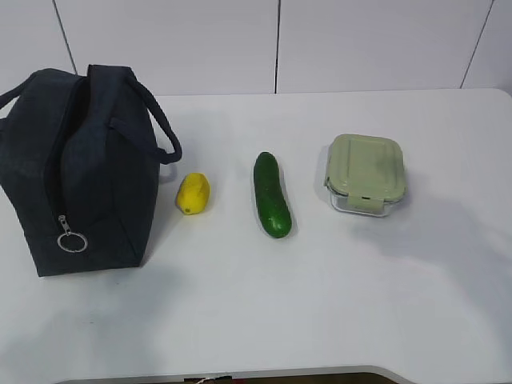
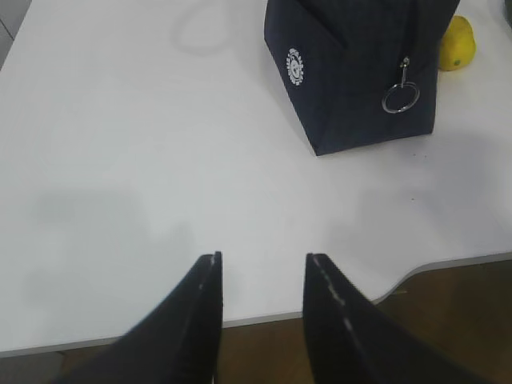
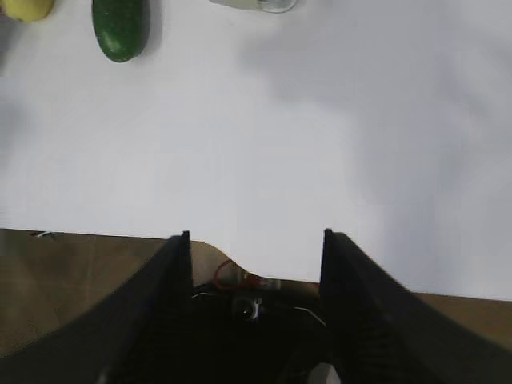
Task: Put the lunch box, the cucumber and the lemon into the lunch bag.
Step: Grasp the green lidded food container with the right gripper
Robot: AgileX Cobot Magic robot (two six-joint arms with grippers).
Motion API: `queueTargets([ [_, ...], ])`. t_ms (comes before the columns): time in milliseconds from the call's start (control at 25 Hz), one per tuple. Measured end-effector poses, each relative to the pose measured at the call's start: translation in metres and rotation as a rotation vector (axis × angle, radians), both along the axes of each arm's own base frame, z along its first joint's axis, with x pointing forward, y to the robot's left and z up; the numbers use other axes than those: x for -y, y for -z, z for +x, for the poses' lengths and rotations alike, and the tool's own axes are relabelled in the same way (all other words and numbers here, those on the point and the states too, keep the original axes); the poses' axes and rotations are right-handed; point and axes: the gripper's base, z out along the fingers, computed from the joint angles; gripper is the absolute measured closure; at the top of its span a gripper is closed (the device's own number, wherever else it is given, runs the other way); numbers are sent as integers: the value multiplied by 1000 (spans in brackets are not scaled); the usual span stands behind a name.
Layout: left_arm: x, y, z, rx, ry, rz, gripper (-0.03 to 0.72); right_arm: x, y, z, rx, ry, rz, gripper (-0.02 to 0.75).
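The navy lunch bag stands at the left of the white table, zipper open, ring pull hanging at its near end. It also shows in the left wrist view with its white logo. The yellow lemon lies just right of the bag, the dark green cucumber in the middle, the lunch box with sage-green lid at the right. My left gripper is open and empty over the table's near edge, far from the bag. My right gripper is open and empty at the near edge. The cucumber's end and the lemon show far ahead of it.
The white table has bare surface in front of the objects. Its front edge has a curved notch with a small camera and wires below. A white wall stands behind the table. Neither arm shows in the exterior view.
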Motion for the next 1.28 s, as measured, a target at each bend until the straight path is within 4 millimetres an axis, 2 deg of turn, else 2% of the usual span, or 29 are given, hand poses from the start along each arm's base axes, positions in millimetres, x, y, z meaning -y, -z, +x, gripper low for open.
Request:
queueTargets([
  [240, 0, 0, 0, 0, 0, 0, 446, -15, 0, 43, -49, -90, 128, 318],
  [440, 0, 0, 0, 0, 0, 0, 446, -19, 6, 68, -74, -137, 274, 318],
  [720, 0, 0, 0, 0, 0, 0, 446, -7, 18, 96, -87, -167, 481, 318],
  [880, 0, 0, 0, 0, 0, 0, 446, -3, 34, 114, -120, -208, 597, 318],
  [1080, 0, 0, 0, 0, 0, 0, 446, -1, 56, 138, -146, -226, 635, 318],
  [1280, 0, 0, 0, 0, 0, 0, 446, 5, 54, 167, -110, -239, 625, 318],
])
